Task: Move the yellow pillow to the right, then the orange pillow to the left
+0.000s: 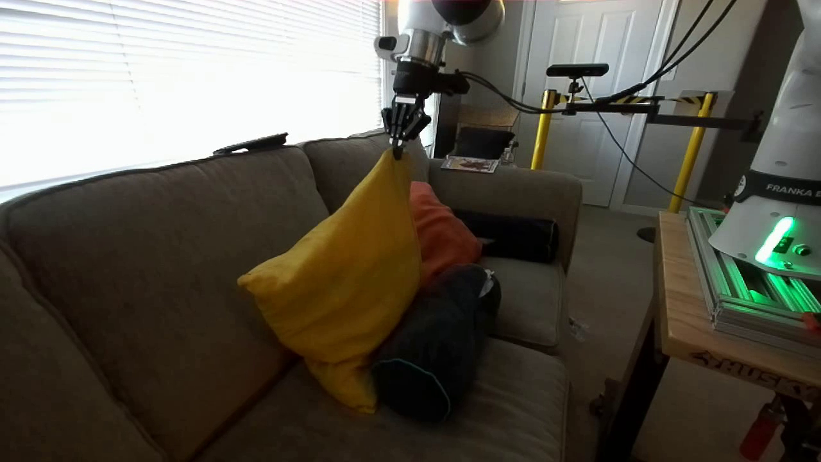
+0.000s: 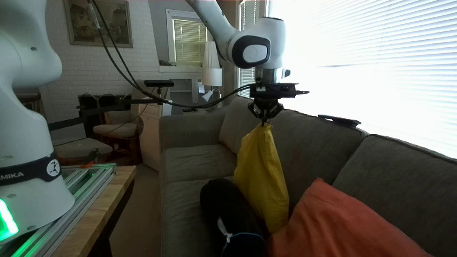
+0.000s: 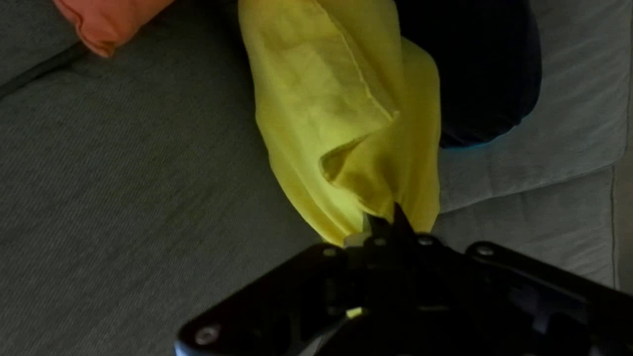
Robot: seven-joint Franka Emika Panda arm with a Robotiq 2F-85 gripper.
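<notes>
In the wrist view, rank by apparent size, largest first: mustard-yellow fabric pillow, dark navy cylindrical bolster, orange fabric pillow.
1. Mustard-yellow fabric pillow
2. Dark navy cylindrical bolster
3. Orange fabric pillow
All three run off the picture's top edge.

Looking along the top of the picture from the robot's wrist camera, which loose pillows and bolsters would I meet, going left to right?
The orange pillow, the yellow pillow, the dark bolster.

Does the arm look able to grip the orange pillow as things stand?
Probably not yet: the gripper is closed on the top of the yellow pillow, though the orange pillow looks largely uncovered in an exterior view.
</notes>
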